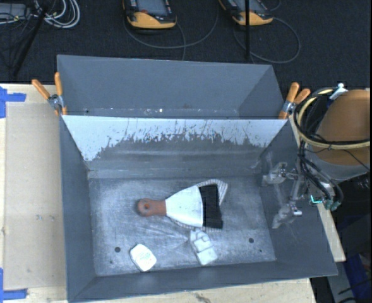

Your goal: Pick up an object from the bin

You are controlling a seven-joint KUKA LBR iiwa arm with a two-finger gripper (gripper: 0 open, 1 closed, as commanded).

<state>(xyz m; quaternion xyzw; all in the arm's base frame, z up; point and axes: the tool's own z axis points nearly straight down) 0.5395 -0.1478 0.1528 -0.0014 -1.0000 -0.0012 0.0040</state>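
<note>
My gripper [274, 199] hangs over the bin's right slope, its two metal fingers spread apart, open, with nothing between them. To its left, in the middle of the bin floor, lies a hand brush [184, 207] with a white body, a brown wooden handle pointing left and black bristles on its right side. A small white ribbed piece [203, 249] lies just below the brush. Further left, near the front wall, rests a white rounded block [143, 257]. The gripper touches none of them.
The bin's sloped walls rise on all sides around the flat floor. The arm, with an orange cover and cables, stands outside the right rim. Bare floor lies between the brush and the gripper.
</note>
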